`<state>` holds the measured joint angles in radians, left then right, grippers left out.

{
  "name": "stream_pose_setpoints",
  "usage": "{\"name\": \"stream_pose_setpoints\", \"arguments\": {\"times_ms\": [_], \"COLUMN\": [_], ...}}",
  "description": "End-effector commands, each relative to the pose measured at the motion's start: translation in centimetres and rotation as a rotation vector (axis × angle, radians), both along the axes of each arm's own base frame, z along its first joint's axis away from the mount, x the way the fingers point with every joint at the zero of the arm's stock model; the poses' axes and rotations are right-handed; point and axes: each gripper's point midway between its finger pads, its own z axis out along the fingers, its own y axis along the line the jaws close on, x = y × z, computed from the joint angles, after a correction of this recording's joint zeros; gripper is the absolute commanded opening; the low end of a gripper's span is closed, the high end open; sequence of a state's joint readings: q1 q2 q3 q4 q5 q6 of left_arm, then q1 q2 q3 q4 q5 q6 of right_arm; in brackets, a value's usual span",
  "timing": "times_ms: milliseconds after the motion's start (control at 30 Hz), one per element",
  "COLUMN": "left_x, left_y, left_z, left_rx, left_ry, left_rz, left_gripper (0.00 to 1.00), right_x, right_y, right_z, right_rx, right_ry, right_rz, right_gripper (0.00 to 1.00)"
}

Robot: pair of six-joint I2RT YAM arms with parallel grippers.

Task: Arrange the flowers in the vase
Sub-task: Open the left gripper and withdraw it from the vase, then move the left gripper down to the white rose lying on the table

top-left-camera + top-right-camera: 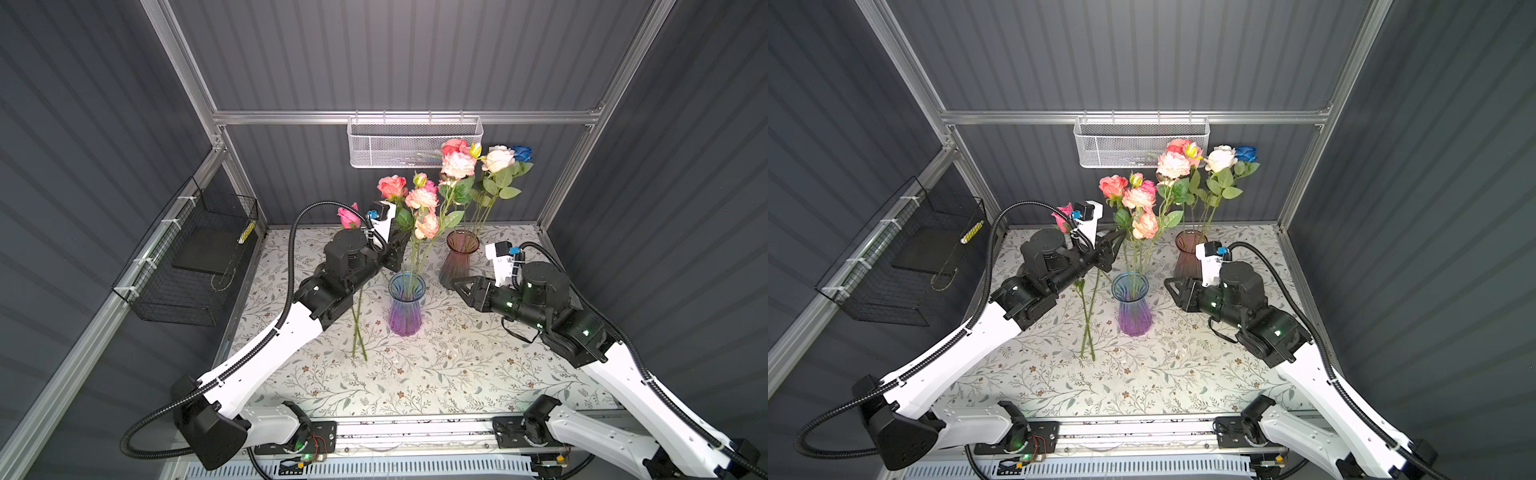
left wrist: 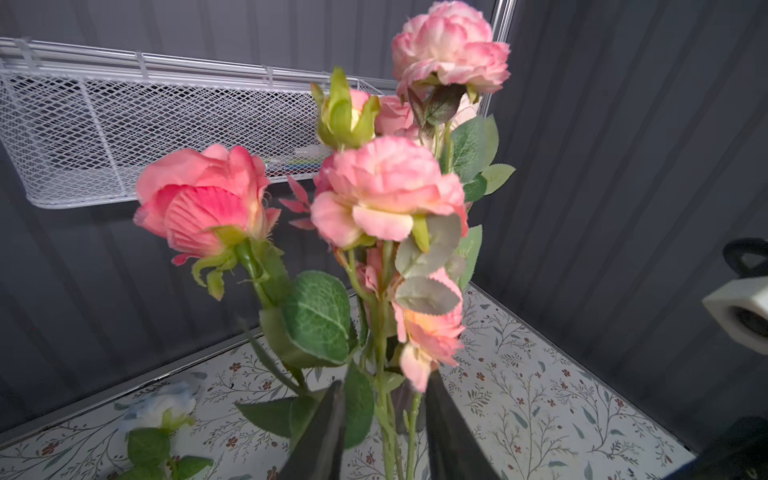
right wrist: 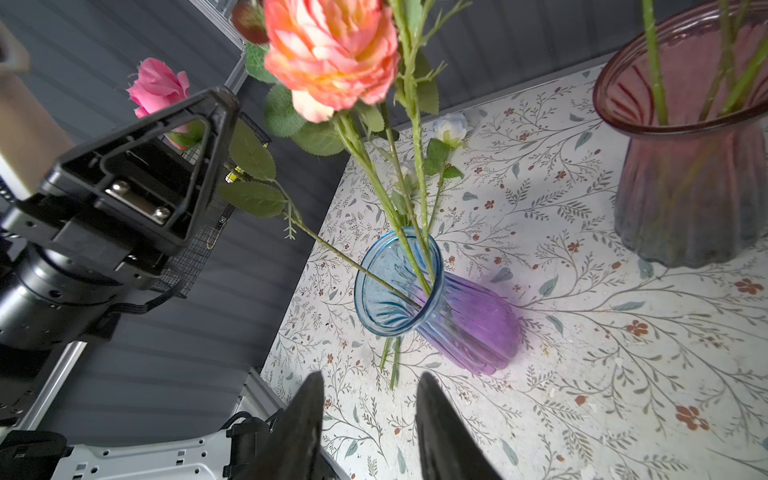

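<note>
Partly done: long-stemmed pink and coral roses point(image 1: 422, 199) stood in blue-to-purple ribbed glass vase point(image 1: 405, 311), frame centre; cream and blue ones point(image 1: 497, 160) in maroon glass vase point(image 1: 457, 262) beside it. Loose green stems point(image 1: 358, 332) lay left of centre, unplaced. Left gripper point(image 2: 386, 380) jaws parted just beside vased stems, gripping nothing; right gripper point(image 3: 371, 376) parted, empty.

Nothing legible anywhere: the white label point(image 1: 506, 262) on the right arm's camera housing point(image 1: 494, 250) bears dark print too small to read.

Roses point(image 1: 422, 199) stood in the near vase point(image 1: 406, 305), the far vase point(image 1: 459, 259) at its one o'clock, loose roses point(image 3: 448, 124) at its nine.
</note>
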<state>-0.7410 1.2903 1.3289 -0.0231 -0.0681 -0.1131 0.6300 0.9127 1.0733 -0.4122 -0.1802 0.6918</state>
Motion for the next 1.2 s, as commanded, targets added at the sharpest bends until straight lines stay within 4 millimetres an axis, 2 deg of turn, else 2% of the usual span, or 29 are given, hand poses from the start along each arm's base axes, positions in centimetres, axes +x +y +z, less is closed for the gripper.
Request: {"name": "stream_pose_setpoints", "arguments": {"times_ms": [0, 100, 200, 267, 367, 467, 567, 633, 733, 833, 1000, 1067, 1167], "left_x": [-1.9, -2.7, -3.2, -3.5, -3.2, -3.7, -5.0, -5.9, -7.1, -7.5, -7.6, -7.3, -6.6], "left_y": [0.3, 1.0, 2.8, 4.3, 8.5, 14.3, 19.3, 22.6, 24.9, 25.8, 25.8, 25.2, 24.8], "left_z": [4.2, 6.8, 9.3, 10.2, 10.4, 8.8, 6.3, 3.8, 0.9, -3.2, -8.0, -10.7, -16.0], "left_rx": [-0.033, -0.046, -0.052, -0.041, -0.032, -0.043, -0.023, 0.000, 0.003, 0.020, 0.010, 0.023, 0.008], "left_ry": [-0.024, -0.043, -0.061, -0.058, -0.025, 0.020, 0.069, 0.124, 0.160, 0.205, 0.297, 0.372, 0.533], "left_rz": [-0.053, -0.052, 0.000, 0.057, 0.250, 0.501, 0.709, 0.872, 0.971, 1.021, 1.036, 1.016, 0.992], "left_gripper": [0.44, 0.54, 0.61, 0.65, 0.66, 0.65, 0.66, 0.71, 0.71, 0.71, 0.70, 0.69, 0.68], "right_x": [-0.4, -0.5, -0.5, -0.6, -0.7, -0.8, -0.9, -0.9, -0.8, -0.9, -1.3, -1.5, -1.8], "right_y": [-0.2, -0.3, -0.3, -0.3, -0.5, -0.5, -0.6, -0.6, -0.6, -0.5, -0.8, -1.0, -1.3], "right_z": [0.9, 1.0, 1.2, 1.3, 1.3, 1.2, 1.1, 1.0, 0.4, -0.2, -1.1, -1.5, -2.2], "right_rx": [0.023, 0.019, 0.020, 0.021, 0.016, 0.015, 0.011, 0.003, -0.005, 0.002, 0.004, 0.001, -0.001], "right_ry": [-0.014, -0.015, -0.015, -0.020, -0.019, -0.020, -0.020, -0.019, -0.008, 0.007, 0.023, 0.029, 0.041], "right_rz": [0.004, 0.002, 0.006, 0.007, 0.005, 0.007, 0.007, 0.007, 0.006, 0.009, 0.003, -0.002, -0.006], "right_gripper": [0.39, 0.39, 0.40, 0.40, 0.40, 0.40, 0.40, 0.40, 0.40, 0.40, 0.40, 0.40, 0.40]}}
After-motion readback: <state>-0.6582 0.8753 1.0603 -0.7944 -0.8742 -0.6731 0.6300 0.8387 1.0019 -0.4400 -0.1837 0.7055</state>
